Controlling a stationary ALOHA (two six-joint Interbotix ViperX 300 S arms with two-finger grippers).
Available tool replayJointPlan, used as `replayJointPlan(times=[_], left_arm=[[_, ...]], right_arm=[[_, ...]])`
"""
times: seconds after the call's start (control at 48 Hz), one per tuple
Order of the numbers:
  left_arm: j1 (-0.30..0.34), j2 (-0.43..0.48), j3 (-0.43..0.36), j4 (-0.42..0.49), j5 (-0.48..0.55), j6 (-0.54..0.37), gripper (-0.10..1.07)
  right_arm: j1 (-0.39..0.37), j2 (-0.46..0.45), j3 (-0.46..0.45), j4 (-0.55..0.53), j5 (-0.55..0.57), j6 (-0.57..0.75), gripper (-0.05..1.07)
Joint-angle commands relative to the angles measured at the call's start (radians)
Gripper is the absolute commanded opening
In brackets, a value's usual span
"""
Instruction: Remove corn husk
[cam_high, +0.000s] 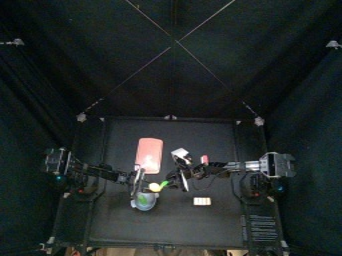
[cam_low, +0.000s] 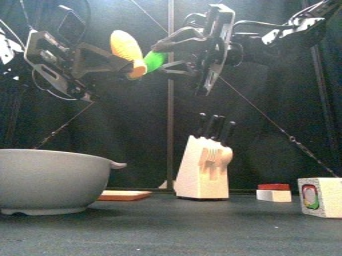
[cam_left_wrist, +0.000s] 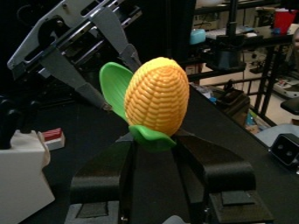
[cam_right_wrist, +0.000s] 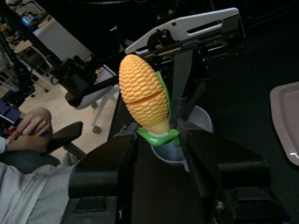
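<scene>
Left claw (cam_left_wrist: 149, 156): you have it clamped on the corn (cam_left_wrist: 158, 92) at its green foot, aloft mid-table.
Right claw (cam_right_wrist: 158, 147): closed on the corn husk (cam_left_wrist: 114, 83) from 3 o'clock.
Risk: if you pull unevenly, the cob may slip free and drop.
Around: bowl (cam_low: 54, 175) at 7 o'clock below, pink board (cam_high: 150, 152) at 12, knife block (cam_low: 203, 165) at 1. None seems to obstruct you.

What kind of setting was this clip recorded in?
Likely a lab's robot test pen staged as a kitchen: black curtains enclose a small table holding a toy knife block and grey bowl.
</scene>
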Motion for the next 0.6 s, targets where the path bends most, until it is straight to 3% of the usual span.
replayJointPlan(times=[0.0,0.583], left_arm=[[-0.003,-0.011,-0.006,0.003,-0.008,0.002,0.58],[-0.002,-0.044,0.029,0.005,-0.008,0.002,0.58]], right_arm=[[-0.011,-0.048,-0.006,0.005,-0.005,-0.003,0.29],[-0.021,-0.097,0.052,0.018,-0.005,-0.003,0.29]])
